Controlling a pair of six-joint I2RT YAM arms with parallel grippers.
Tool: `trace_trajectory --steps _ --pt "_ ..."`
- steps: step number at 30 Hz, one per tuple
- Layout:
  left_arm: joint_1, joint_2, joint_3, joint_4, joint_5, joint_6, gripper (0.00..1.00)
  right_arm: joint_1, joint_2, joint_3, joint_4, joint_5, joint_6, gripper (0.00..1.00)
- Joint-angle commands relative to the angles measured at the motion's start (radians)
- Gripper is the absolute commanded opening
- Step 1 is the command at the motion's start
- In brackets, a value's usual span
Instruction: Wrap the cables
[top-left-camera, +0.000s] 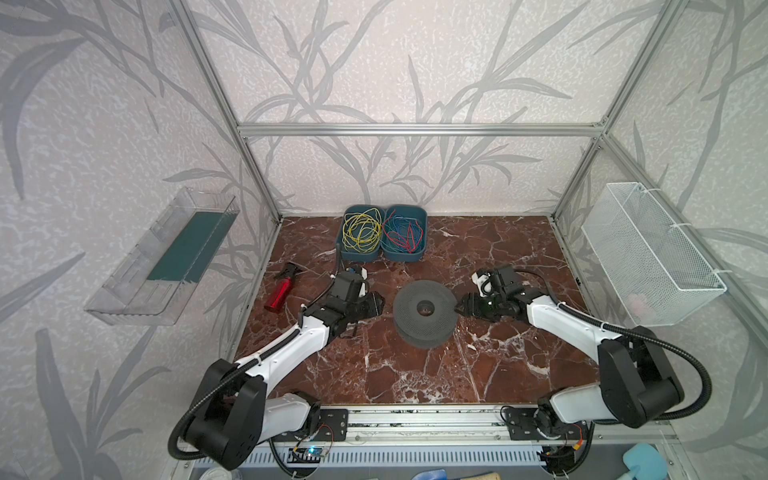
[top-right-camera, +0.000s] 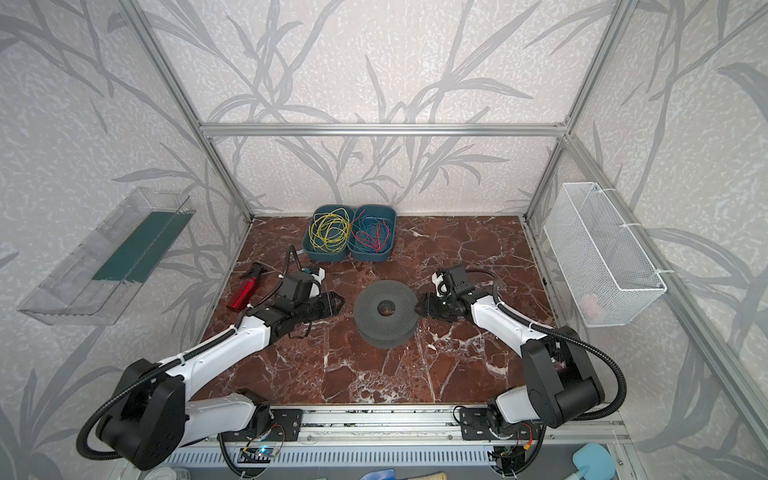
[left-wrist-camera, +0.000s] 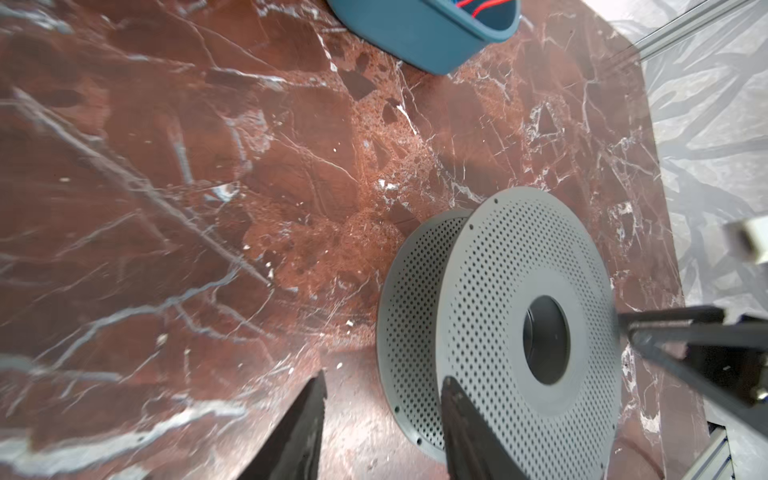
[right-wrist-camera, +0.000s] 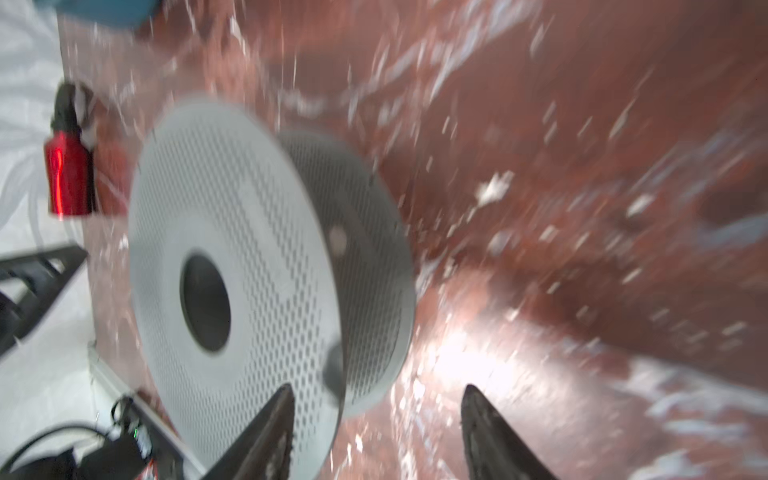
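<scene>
Spool (top-left-camera: 424, 309) sits central; left gripper (top-left-camera: 379, 305) at its nine o'clock, right gripper (top-left-camera: 460, 308) at three, both half-open, empty. Cables (top-left-camera: 360, 232) lie at eleven.

Your top views look down over the whole table (top-left-camera: 374, 374). Both wrist cameras sit close, sharing the spool (left-wrist-camera: 498, 270).

Red spray bottle (top-left-camera: 279, 294), white mesh basket (top-left-camera: 648, 253)
</scene>
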Motion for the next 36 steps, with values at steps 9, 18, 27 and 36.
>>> trace_trajectory --steps 9,18,27,36 --pt "0.000 -0.051 0.018 -0.025 -0.156 0.000 0.49 0.114 0.079 0.019 0.194 -0.022 0.077 0.51" --pt "0.060 0.015 0.130 -0.023 -0.288 -0.011 0.51 0.182 0.220 0.157 0.197 -0.012 0.060 0.47" --pt "0.110 0.012 0.179 -0.026 -0.264 -0.005 0.51 0.260 0.347 0.253 0.276 -0.040 0.133 0.47" --pt "0.149 -0.049 0.227 -0.066 -0.261 0.009 0.53 0.286 0.381 0.308 0.276 -0.040 0.135 0.47"
